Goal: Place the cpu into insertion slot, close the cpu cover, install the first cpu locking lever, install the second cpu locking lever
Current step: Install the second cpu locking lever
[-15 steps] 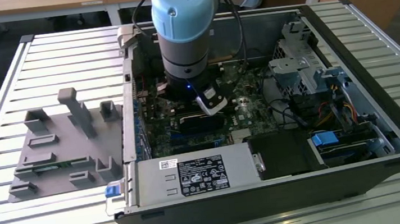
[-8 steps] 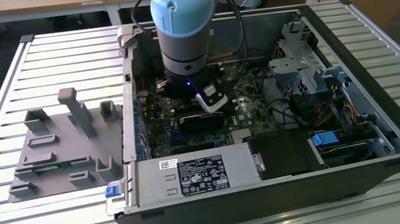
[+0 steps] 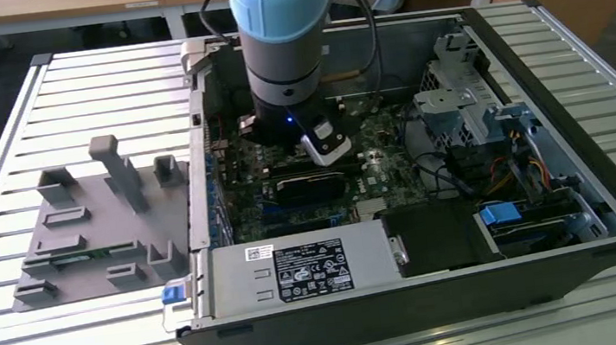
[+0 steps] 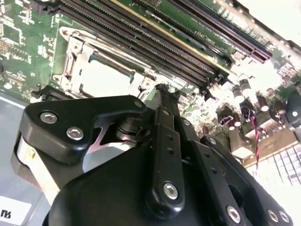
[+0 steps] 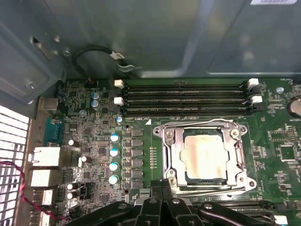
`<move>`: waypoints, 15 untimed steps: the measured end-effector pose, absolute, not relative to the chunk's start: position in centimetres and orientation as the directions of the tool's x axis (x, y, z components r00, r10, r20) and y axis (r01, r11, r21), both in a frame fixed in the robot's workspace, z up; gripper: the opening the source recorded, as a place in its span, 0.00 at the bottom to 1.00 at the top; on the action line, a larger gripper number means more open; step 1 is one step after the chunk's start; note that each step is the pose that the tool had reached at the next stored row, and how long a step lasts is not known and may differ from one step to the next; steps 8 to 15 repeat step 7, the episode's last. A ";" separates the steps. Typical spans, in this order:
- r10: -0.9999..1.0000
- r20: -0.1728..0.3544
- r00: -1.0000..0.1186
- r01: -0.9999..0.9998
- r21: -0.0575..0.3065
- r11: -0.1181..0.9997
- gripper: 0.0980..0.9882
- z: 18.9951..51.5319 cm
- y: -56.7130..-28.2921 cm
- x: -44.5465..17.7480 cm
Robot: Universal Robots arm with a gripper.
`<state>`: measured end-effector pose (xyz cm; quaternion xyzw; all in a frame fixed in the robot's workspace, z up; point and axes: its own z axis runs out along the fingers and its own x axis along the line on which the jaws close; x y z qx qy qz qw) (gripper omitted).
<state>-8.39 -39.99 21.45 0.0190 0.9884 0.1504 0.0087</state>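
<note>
CPU (image 5: 205,158) lies flat in the insertion slot (image 5: 167,141) on the green motherboard (image 5: 94,155), with the silver cpu cover (image 5: 237,155) framing it, just beside the long black memory slots (image 5: 183,96). Over the open computer case (image 3: 589,193) the hand (image 5: 160,186) hangs just beside the socket, its fingers drawn together and holding nothing.

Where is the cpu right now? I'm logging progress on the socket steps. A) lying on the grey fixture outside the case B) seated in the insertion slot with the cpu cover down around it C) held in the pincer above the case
B: in the first wrist view the cpu sits in the insertion slot, framed by the cpu cover.
</note>
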 end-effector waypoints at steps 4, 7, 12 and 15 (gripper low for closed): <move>0.040 -0.011 -0.999 0.035 0.298 0.954 0.01 22.2 -40.0 -8.4; 0.040 -0.012 -0.999 0.035 0.298 0.954 0.01 22.4 -40.0 -8.4; 0.040 -0.012 -0.999 0.035 0.298 0.954 0.01 22.4 -40.0 -8.4; 0.040 -0.012 -0.999 0.035 0.298 0.954 0.01 22.4 -40.0 -8.4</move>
